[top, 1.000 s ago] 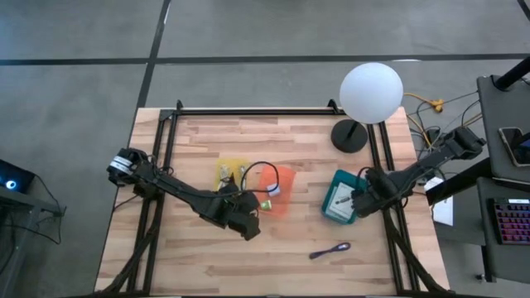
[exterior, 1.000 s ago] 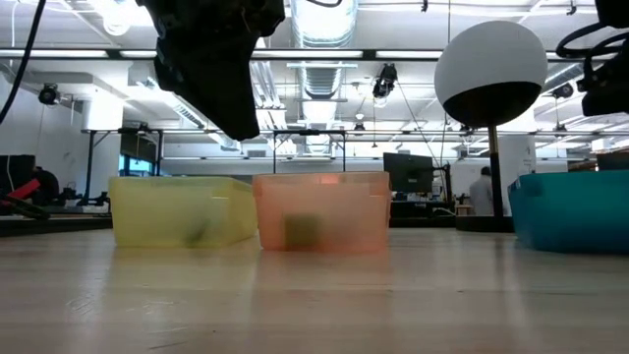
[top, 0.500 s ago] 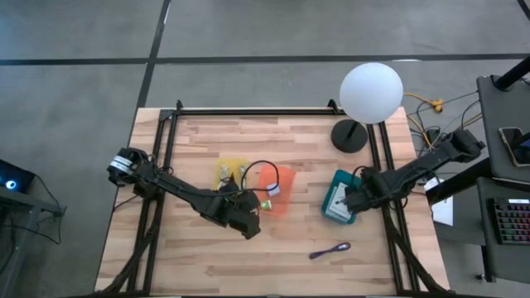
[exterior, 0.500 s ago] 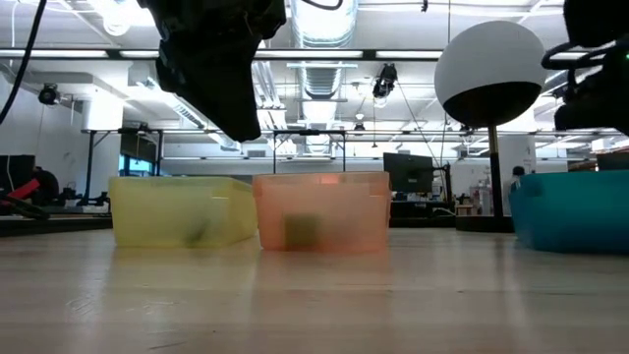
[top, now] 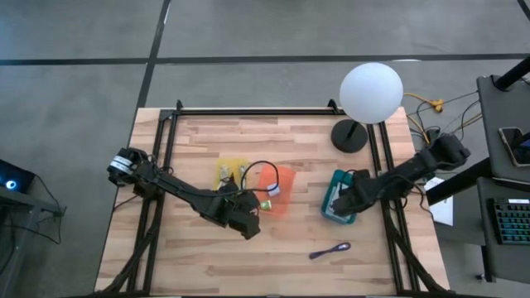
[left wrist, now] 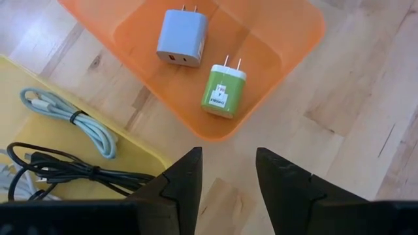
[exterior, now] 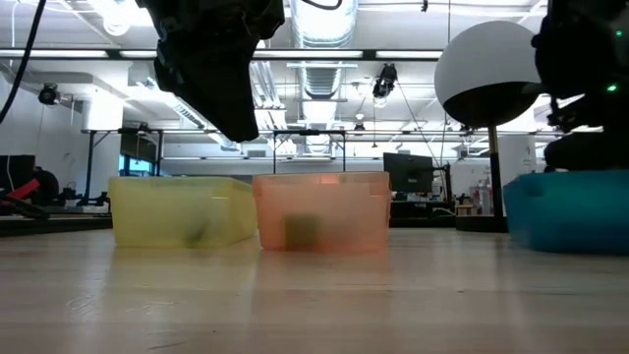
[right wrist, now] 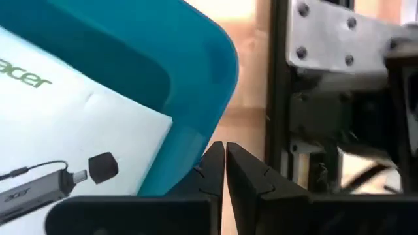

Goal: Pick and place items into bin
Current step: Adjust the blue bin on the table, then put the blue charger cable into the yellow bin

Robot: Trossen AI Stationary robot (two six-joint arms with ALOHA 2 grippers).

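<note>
While three bins sit in a row across the wooden table (top: 207,141), a yellow bin (top: 232,171) beside an orange bin (top: 281,189) and a teal bin (top: 334,207) well apart toward the right side, one item lies outside them: a thin purple tool (top: 330,249) on bare wood near the front edge. The white globe lamp (top: 370,93) stands behind the teal bin. The left gripper (left wrist: 227,171) hovers over the near corner of the orange bin, fingers spread and holding nothing; below it lie a grey-blue charger (left wrist: 182,38) and a green charger (left wrist: 223,91), with coiled cables (left wrist: 68,147) in the yellow bin. The right gripper (right wrist: 224,171) sits at the teal bin's rim, fingers pressed together and empty, over a white printed packet (right wrist: 72,140). The purple tool looks light, stiff and likely to slide; pinching its thicker end seems safest. Open wood surrounds it, though the table frame rails (top: 389,232) run near the right arm.
</note>
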